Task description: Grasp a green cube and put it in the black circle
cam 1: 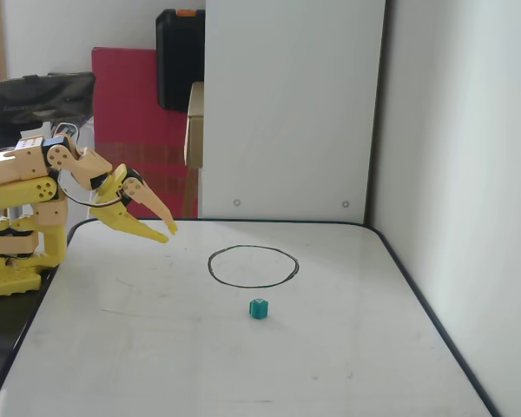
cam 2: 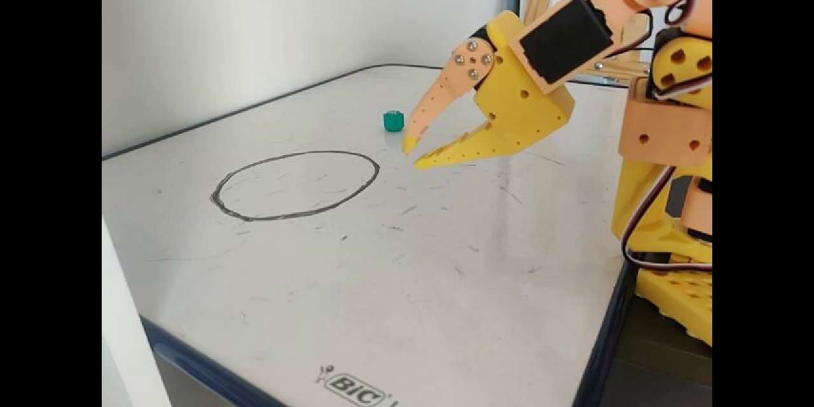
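A small green cube (cam 1: pixel 259 308) sits on the white board just outside the black circle (cam 1: pixel 253 266), on its near side in a fixed view. In the other fixed view the cube (cam 2: pixel 393 121) lies beyond the circle (cam 2: pixel 296 185). My yellow and orange gripper (cam 1: pixel 168 232) hangs above the board's far left corner, well away from the cube and circle. Its fingertips almost touch and nothing is between them (cam 2: pixel 412 154).
The white board (cam 1: pixel 156 347) has dark edges and a white wall (cam 1: pixel 469 174) along its right side. The arm's yellow base (cam 1: pixel 17 252) stands off the board's left edge. A red panel (cam 1: pixel 130 113) and a black case stand behind.
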